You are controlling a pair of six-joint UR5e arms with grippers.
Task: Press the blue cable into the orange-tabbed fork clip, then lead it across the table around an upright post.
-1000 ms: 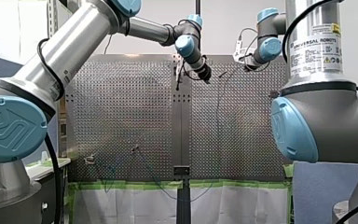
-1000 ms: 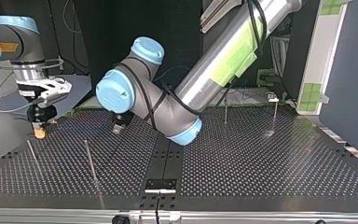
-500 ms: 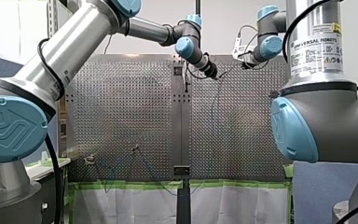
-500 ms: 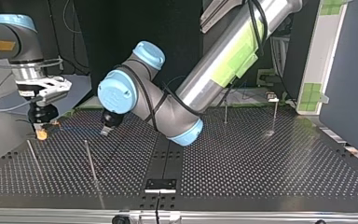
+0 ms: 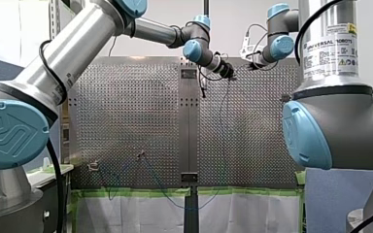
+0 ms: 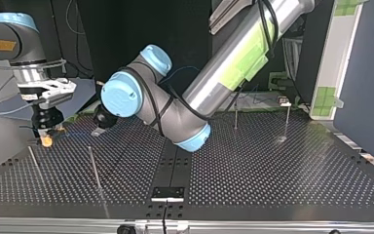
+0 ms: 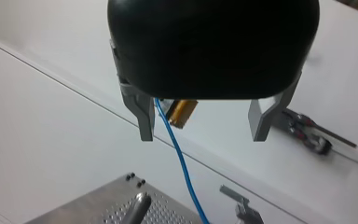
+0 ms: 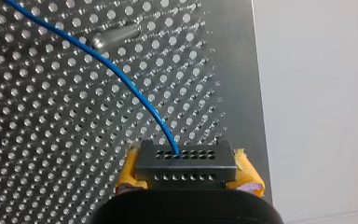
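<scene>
While my left arm reaches in from the front view's left and crosses past the middle toward the far side of the table point(image 5: 126, 121), my left gripper point(image 7: 203, 137) hangs with its metal fingers point(image 7: 145, 116) spread apart. My right arm stands at that view's right, a label point(image 5: 331, 44) on it reading UNIVERSAL ROBOTS. My right gripper point(image 8: 186, 163) points down at the table at its far right, its yellow pads point(image 8: 247, 177) clamped on the ends of a dark perforated block that the blue cable point(image 8: 121, 77) comes out of. From there the cable runs on past an upright post point(image 8: 115, 36). It passes between my left fingers, just beside one, gripped by neither.
</scene>
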